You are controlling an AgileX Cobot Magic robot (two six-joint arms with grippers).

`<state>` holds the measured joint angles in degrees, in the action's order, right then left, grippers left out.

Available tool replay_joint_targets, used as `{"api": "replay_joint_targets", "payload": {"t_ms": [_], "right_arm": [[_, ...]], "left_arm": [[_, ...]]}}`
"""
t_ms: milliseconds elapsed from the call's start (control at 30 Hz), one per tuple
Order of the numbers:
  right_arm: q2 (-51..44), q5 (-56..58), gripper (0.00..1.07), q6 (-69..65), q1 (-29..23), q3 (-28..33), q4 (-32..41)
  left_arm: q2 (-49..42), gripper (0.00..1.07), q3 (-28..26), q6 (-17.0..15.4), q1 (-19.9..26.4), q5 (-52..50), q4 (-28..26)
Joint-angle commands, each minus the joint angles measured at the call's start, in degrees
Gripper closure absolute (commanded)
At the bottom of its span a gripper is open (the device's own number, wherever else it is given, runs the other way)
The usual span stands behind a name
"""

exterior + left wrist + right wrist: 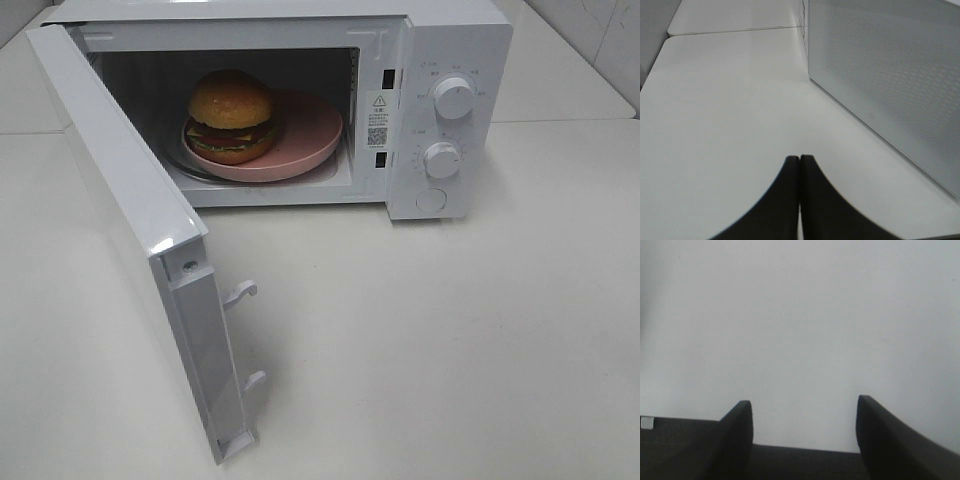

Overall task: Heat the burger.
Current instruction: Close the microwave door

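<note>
Near the desk's (450, 350) far edge stands the microwave (470, 50), its door (110, 190) wide open. Inside, a pink plate (310, 140) carries the burger (231, 115), which is probably light, soft and loosely stacked, so best moved by the plate's rim. The left pincer (800, 165) is pressed together and empty; the right pincer (804, 401) is partly open, also empty.

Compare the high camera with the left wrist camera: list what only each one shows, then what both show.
Only the high view: the burger on a pink plate inside the open microwave, plus its two dials. Only the left wrist view: the left gripper, fingers pressed together and empty, above the table. Both: the white table and the microwave's open door, seen from its top and free edge up high and from its dotted outer face at the wrist.
</note>
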<state>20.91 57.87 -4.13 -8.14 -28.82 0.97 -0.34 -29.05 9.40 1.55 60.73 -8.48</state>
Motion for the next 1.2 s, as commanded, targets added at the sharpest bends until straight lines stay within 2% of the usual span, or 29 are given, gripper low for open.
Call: {"api": "replay_joint_targets", "payload": {"t_ms": [33,367,700,800,1000,1033,1067,1100,1133,1167,1200], "right_arm": [[-4.07,-0.46,0.51,0.63,0.06,0.23,0.29],[-20.57,-0.46,0.51,0.97,0.06,0.29,0.17],[-22.69,-0.46,0.51,1.09,0.06,0.29,0.11],[-22.69,-0.46,0.51,1.09,0.06,0.29,0.11],[-22.69,-0.46,0.51,1.09,0.06,0.29,0.11],[-22.69,-0.46,0.51,1.09,0.06,0.29,0.11],[-22.69,-0.46,0.51,1.09,0.06,0.29,0.11],[-22.69,-0.46,0.51,1.09,0.06,0.29,0.11],[-22.69,-0.46,0.51,1.09,0.06,0.29,0.11],[-22.69,-0.46,0.51,1.09,0.06,0.29,0.11],[-22.69,-0.46,0.51,1.09,0.06,0.29,0.11]], "left_arm": [[-1.03,1.06,0.0,-0.06,0.06,-0.8,-0.46],[1.09,1.06,0.0,-0.06,0.06,-0.8,-0.57],[7.45,1.06,-0.52,0.0,0.06,-1.78,-2.98],[9.34,1.06,-1.43,0.06,0.06,-5.04,-3.61],[14.38,1.06,0.23,0.63,0.06,-21.66,-8.14],[17.19,1.06,0.29,2.92,0.06,-25.1,-10.26],[17.19,1.06,0.29,2.92,0.06,-25.1,-10.26],[18.74,1.06,0.29,5.1,0.06,-26.93,-11.52],[18.74,1.06,0.29,5.1,0.06,-26.93,-11.52],[21.66,1.06,0.29,10.43,0.06,-29.56,-14.32],[23.38,1.06,0.29,13.06,0.06,-30.83,-15.93]]}}
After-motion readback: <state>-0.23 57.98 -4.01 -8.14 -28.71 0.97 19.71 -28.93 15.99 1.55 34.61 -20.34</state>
